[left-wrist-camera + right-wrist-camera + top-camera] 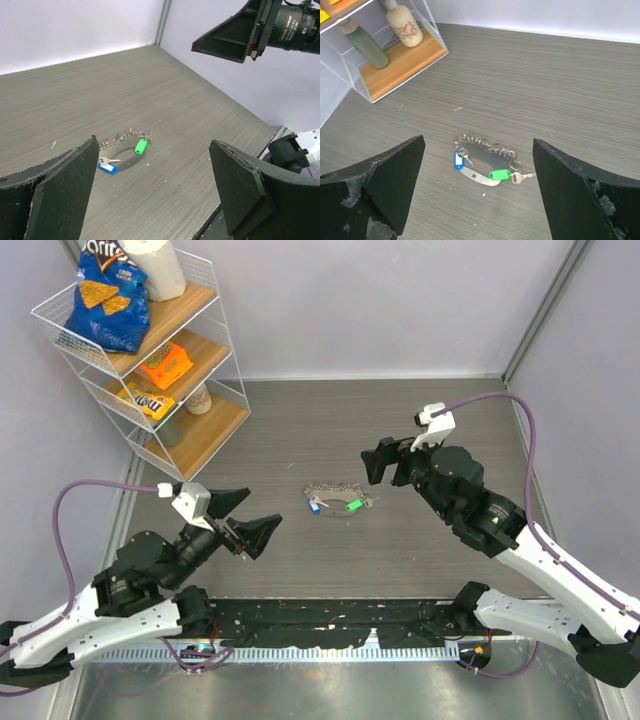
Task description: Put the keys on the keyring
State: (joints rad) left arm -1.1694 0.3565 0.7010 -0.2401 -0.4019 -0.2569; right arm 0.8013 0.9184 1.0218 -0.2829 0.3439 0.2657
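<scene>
Meanwhile, the left gripper (254, 513) and right gripper (376, 464) hung above the table (300, 430) with jaws spread wide, grasping nothing. Between them lay the keyring (335, 488), the blue key (315, 506) at its left end, the green key (353, 505) at its right.

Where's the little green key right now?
In the top view, the green key lies near the middle of the table, just right of the blue key, at the right end of the chain-like keyring.
</scene>
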